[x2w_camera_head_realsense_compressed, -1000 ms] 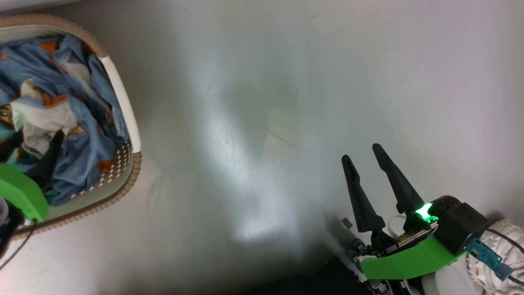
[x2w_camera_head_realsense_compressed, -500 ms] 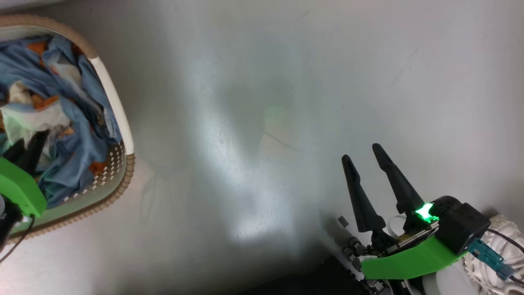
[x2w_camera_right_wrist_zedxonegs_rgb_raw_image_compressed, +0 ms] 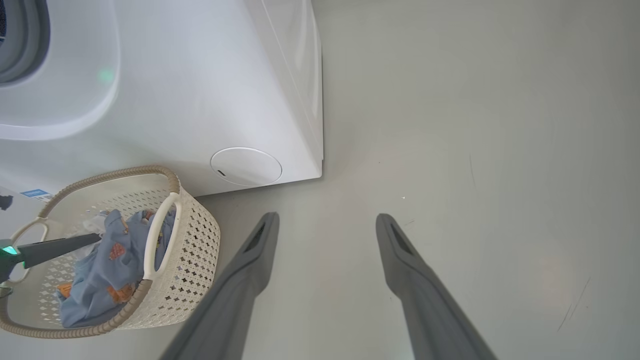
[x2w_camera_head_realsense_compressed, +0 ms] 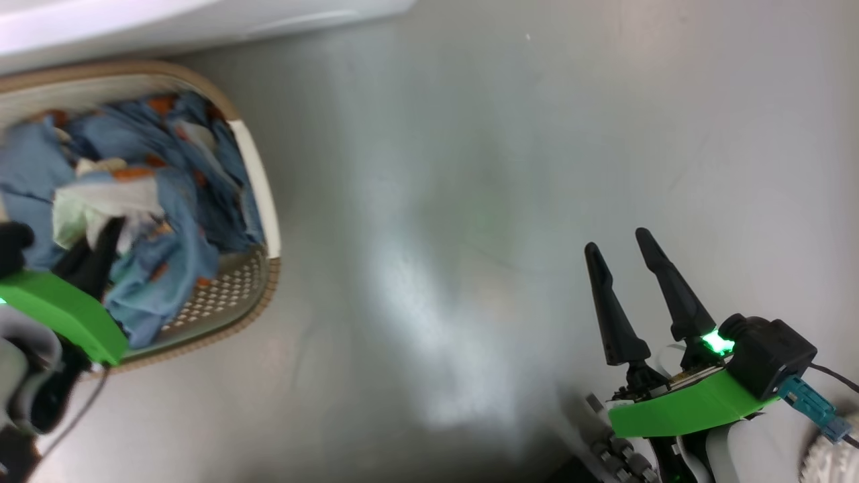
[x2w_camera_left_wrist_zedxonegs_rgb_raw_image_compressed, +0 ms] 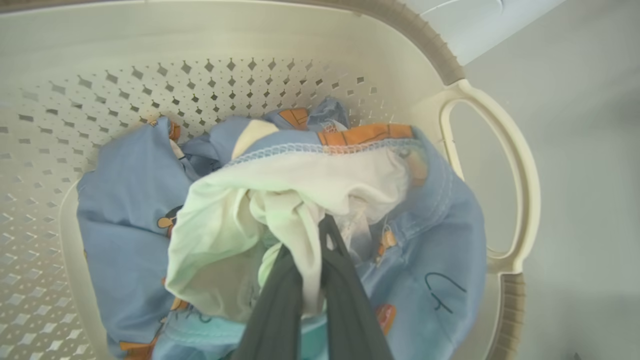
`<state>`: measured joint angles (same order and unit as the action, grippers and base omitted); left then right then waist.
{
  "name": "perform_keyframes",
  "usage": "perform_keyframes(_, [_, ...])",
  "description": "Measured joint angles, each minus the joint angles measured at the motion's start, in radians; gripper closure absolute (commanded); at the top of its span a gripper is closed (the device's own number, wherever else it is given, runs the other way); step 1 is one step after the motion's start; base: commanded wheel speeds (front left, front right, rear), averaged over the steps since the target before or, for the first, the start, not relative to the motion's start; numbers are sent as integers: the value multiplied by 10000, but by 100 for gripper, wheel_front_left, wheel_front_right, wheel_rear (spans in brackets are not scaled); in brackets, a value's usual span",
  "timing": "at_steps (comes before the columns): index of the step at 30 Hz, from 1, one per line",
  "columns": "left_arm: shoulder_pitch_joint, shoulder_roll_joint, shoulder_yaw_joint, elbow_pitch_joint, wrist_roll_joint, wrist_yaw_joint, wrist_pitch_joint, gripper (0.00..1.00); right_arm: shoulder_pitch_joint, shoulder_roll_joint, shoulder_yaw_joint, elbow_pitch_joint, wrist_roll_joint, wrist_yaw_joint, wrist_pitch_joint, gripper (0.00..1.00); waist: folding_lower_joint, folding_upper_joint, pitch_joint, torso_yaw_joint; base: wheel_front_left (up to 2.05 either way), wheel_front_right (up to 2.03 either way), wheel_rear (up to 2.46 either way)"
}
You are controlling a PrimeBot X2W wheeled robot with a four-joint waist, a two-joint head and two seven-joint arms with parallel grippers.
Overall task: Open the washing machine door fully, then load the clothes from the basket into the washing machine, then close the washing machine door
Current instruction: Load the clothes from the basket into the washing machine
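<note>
In the basket [x2w_camera_left_wrist_zedxonegs_rgb_raw_image_compressed: 150, 90], the left gripper [x2w_camera_left_wrist_zedxonegs_rgb_raw_image_compressed: 307, 240] has now clamped the clothes [x2w_camera_left_wrist_zedxonegs_rgb_raw_image_compressed: 300, 175]; the right gripper [x2w_camera_right_wrist_zedxonegs_rgb_raw_image_compressed: 327, 220] stays spread.

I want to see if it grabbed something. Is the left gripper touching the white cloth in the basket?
Touching. In the left wrist view the left gripper is shut, pinching a fold of the white garment between its fingers.

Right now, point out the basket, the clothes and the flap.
basket [x2w_camera_right_wrist_zedxonegs_rgb_raw_image_compressed: 197, 260]: right wrist view, perforated side wall.
clothes [x2w_camera_left_wrist_zedxonegs_rgb_raw_image_compressed: 130, 210]: left wrist view, blue fabric on the left.
flap [x2w_camera_right_wrist_zedxonegs_rgb_raw_image_compressed: 246, 166]: right wrist view, centre of the round white disc.
</note>
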<state>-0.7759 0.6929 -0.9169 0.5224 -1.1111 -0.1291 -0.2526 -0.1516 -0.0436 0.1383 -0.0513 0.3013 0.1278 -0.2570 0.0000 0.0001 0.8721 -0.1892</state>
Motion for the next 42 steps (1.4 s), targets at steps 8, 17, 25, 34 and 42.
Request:
perform_keyframes(8, [1538, -698, 1833, -771, 965, 0, 2, 100, -27, -10, -226, 447, -109, 0, 0, 0, 0, 0, -963, 502, 0, 0, 0])
perform_keyframes(17, [3150, -1480, 3845, -1797, 2203, 0, 2, 100, -19, -27, -345, 932, -288, 0, 0, 0, -1, 0, -2207, 1034, 0, 0, 0])
perform_keyframes(25, [3918, -1944, 4719, -2529, 3003, 0, 0, 100, 52, -36, -466, 1202, -360, 0, 0, 0, 0, 0, -3121, 1374, 0, 0, 0])
perform_keyframes(34, [4415, -2368, 5463, -3137, 3682, 0, 0, 100, 110, -42, -456, 1434, -405, 0, 0, 0, 0, 0, -3935, 1619, 0, 0, 0])
perform_keyframes(42, [4706, -2545, 5728, -3475, 4092, 0, 0, 100, 134, -48, -439, 1605, -403, 0, 0, 0, 0, 0, -4426, 1753, 0, 0, 0])
